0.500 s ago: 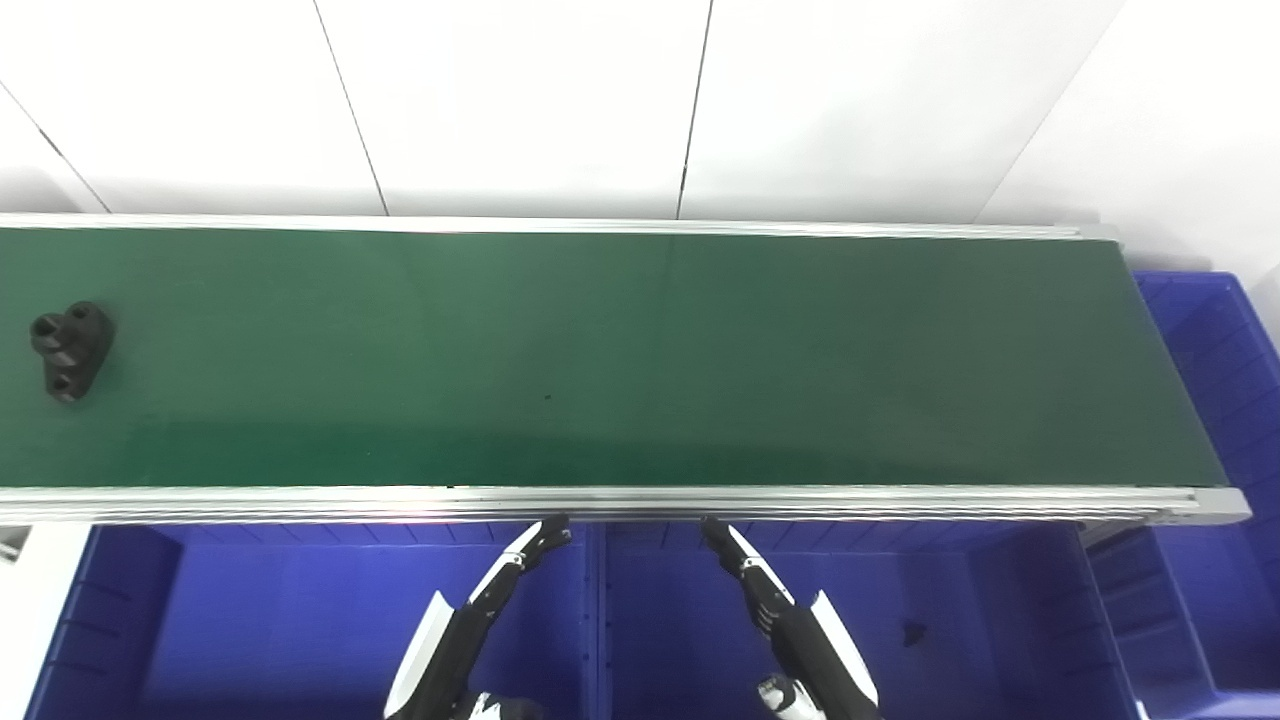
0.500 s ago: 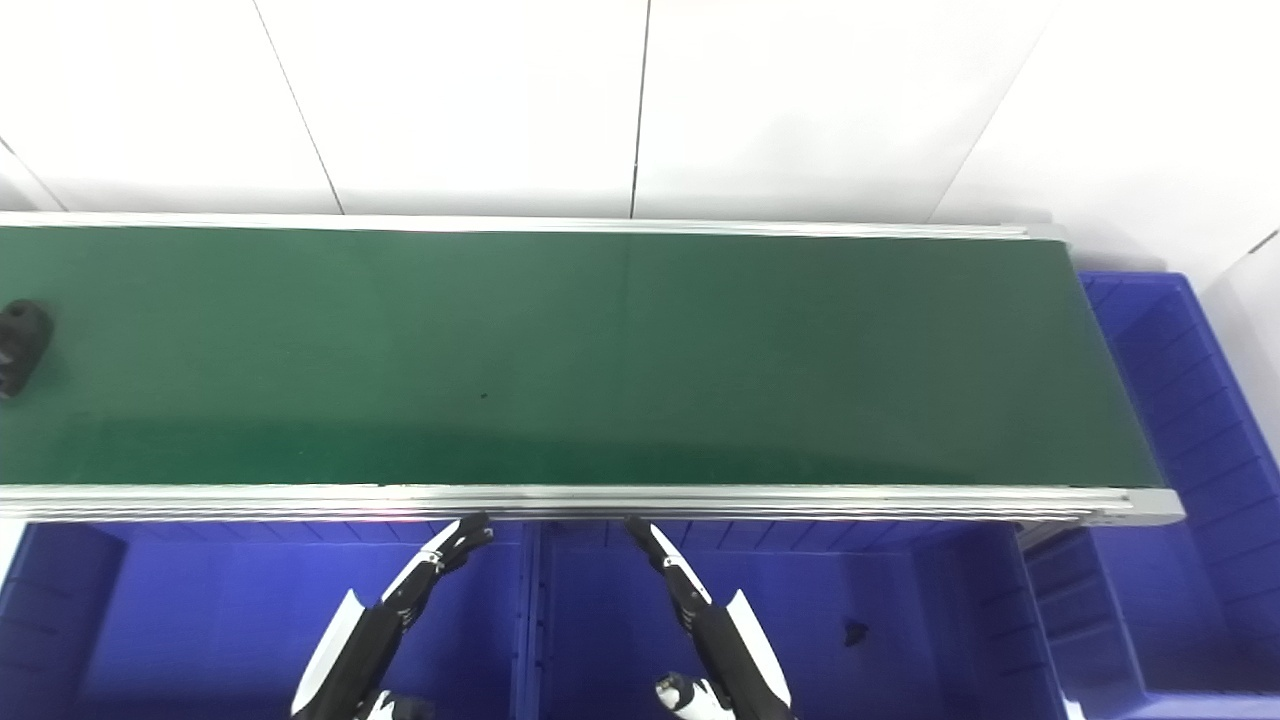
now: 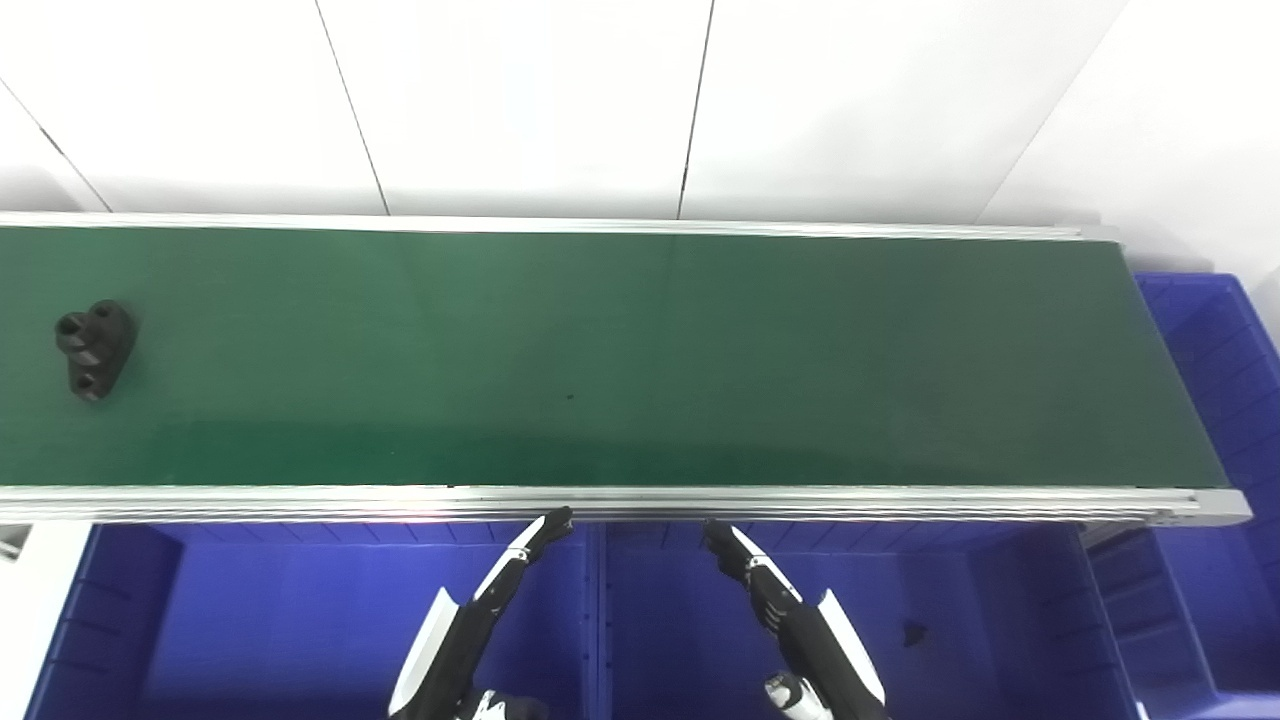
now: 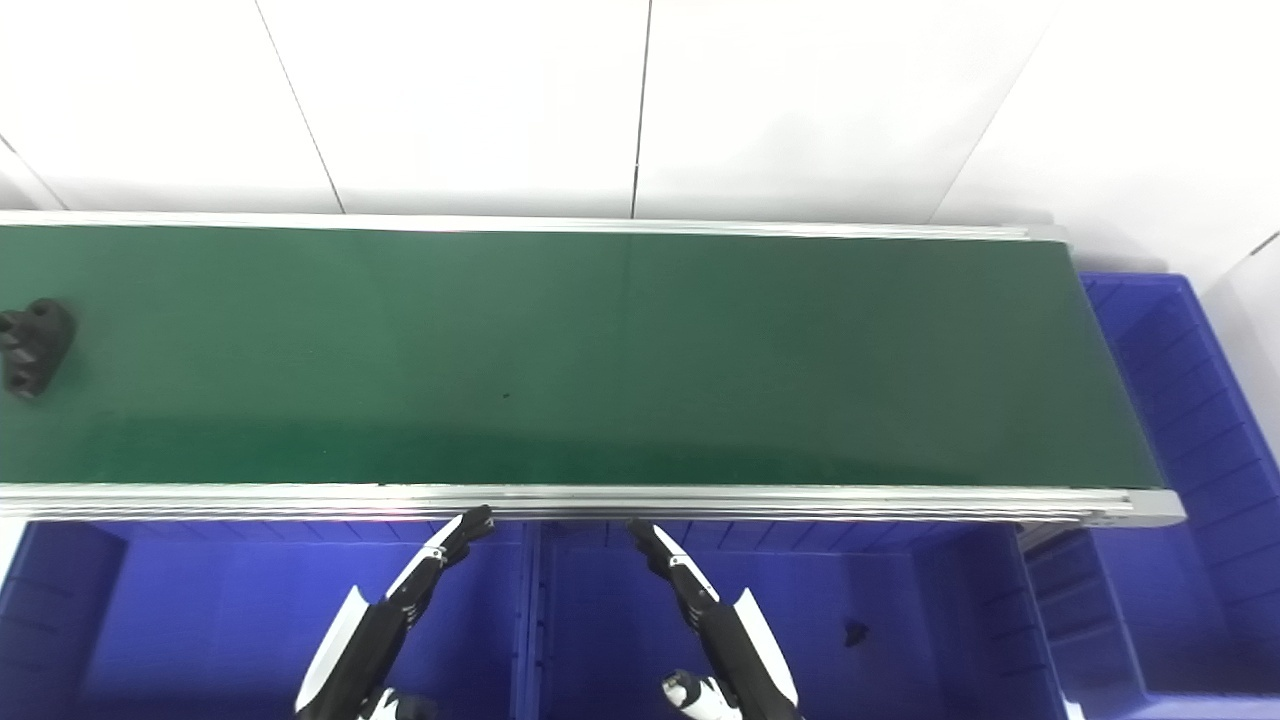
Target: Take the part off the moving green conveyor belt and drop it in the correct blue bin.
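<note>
Two hands hover over the blue bins (image 3: 300, 620), just short of the conveyor belt's (image 3: 640, 360) near rail: left hand (image 3: 480, 620) and right hand (image 3: 790, 620), fingers extended and apart, holding nothing. Beyond them, the black part (image 3: 95, 348) lies on the belt's far-left stretch, well apart from both hands.

A long green conveyor belt (image 3: 640, 360) ran across the view between silver rails. One black part (image 3: 95, 348) with round holes lay flat on it near its left end, well apart from both rails.
</note>
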